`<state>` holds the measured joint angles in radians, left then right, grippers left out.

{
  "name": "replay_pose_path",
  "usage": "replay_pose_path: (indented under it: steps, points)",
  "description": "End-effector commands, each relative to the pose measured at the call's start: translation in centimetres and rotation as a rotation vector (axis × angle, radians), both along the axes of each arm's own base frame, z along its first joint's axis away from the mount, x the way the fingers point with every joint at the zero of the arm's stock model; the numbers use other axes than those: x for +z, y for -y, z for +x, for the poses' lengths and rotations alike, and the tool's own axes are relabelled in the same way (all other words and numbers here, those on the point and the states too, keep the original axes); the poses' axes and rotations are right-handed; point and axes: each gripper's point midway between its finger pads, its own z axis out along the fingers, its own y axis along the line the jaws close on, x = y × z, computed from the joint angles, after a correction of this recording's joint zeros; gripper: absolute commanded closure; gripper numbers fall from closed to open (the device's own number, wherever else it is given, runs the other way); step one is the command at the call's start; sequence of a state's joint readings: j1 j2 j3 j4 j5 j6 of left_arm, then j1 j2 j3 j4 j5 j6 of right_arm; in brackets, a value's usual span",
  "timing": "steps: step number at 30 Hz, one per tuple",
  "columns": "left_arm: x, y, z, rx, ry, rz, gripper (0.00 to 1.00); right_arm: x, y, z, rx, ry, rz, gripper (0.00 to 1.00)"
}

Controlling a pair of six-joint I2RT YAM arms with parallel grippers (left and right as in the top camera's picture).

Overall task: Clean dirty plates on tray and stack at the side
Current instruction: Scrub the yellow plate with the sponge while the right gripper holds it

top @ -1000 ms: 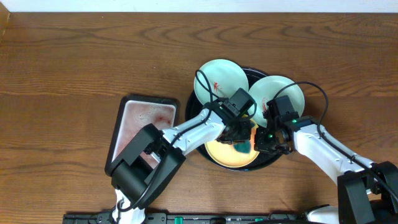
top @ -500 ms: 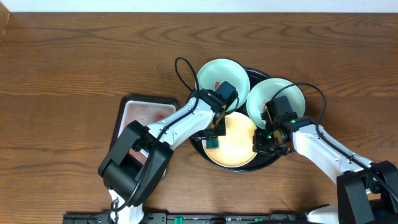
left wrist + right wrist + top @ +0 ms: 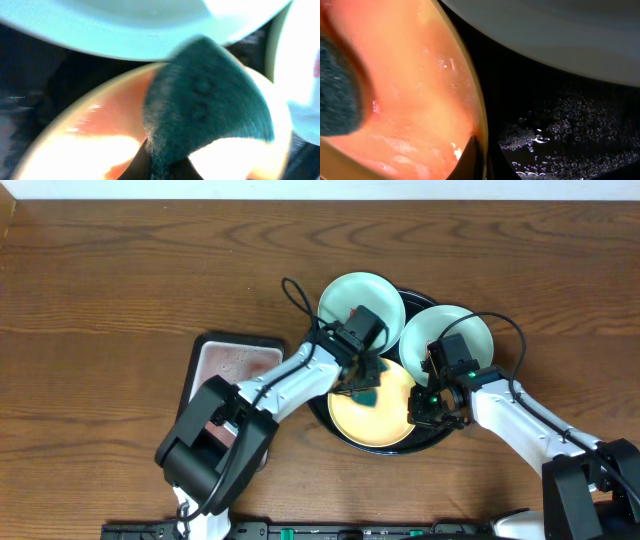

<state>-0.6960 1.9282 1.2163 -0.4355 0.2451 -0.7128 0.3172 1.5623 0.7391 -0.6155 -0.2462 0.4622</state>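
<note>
1. Leftmost: a black-rimmed tray [image 3: 225,375] with a pinkish inside sits on the table [image 3: 100,300], well apart from the work. The bare wood beyond it looks to be the open room for a stack.
2. The left arm [image 3: 300,375] reaches rightward over the near-left rim of the black tray [image 3: 318,412]. The left jaws are closed on a dark green sponge [image 3: 210,105], which is pressed flat on the yellow plate [image 3: 385,425].
3. The yellow plate lies flat at the tray's front. It is round, so it has no long axis. It sits directly under the left jaws, sponge on its upper-left part, and the uncovered surface runs front and right.
4. The rear-left mint plate [image 3: 350,295] and rear-right mint plate [image 3: 455,330] crowd the back. The left wrist view shows a mint rim just beyond the sponge, so there is little stroke room rearward.
5. The right jaws sit at the yellow plate's right rim and appear clamped on it. One fingertip [image 3: 471,160] shows on the inner lip and the other is hidden. Beside it the tray floor is beaded with droplets.
6. Judgement: the left arm wipes and the right steadies. The free direction for a stroke is frontward, stopping short of the right jaws.
</note>
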Motion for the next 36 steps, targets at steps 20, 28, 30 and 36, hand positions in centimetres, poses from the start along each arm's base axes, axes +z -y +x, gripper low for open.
replay_pose_path:
  steps: [20, 28, 30, 36]
  points:
    - [-1.5, -6.3, -0.8, -0.113, 0.162, 0.498, 0.93, -1.8, 2.5, -1.8, 0.039, -0.051, -0.130, 0.99]
    - [1.2, -12.3, 1.4, -0.083, 0.305, 0.848, 0.93, -1.8, 2.5, -1.8, 0.039, -0.052, -0.130, 0.99]
    - [1.3, -11.8, 1.4, -0.103, 0.296, 0.830, 0.93, -1.8, 2.5, -1.8, 0.039, -0.052, -0.130, 0.99]
    - [-1.1, -6.8, -1.3, -0.153, 0.125, 0.518, 0.92, -1.8, 2.6, -2.0, 0.039, -0.058, -0.132, 0.99]
